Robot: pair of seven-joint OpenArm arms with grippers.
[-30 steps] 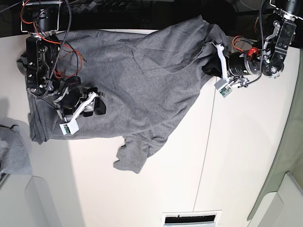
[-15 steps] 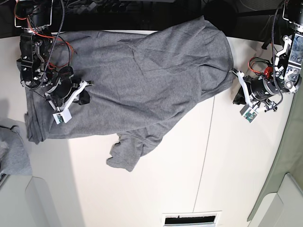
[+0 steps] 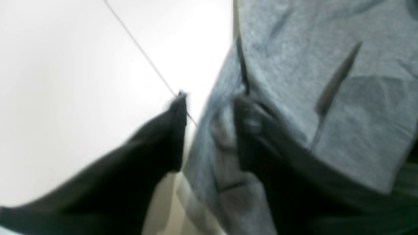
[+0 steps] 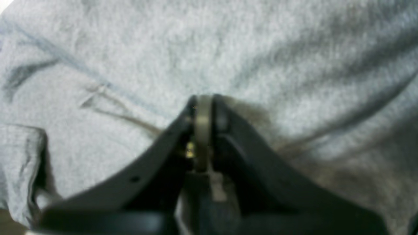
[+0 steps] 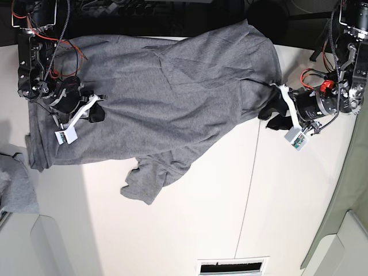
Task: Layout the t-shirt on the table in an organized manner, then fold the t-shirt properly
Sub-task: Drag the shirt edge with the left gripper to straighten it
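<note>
Dark band (image 5: 172,17) runs along the far side, holding cables and dim equipment; details there cannot be made out. A pale green-grey surface (image 5: 345,195) borders one side. A rounded white moulded unit (image 5: 336,250) sits in the near corner beside it. A small white vent (image 5: 232,266) with a dark slot sits at the near edge. Light is even and bright, shadows soft.
</note>
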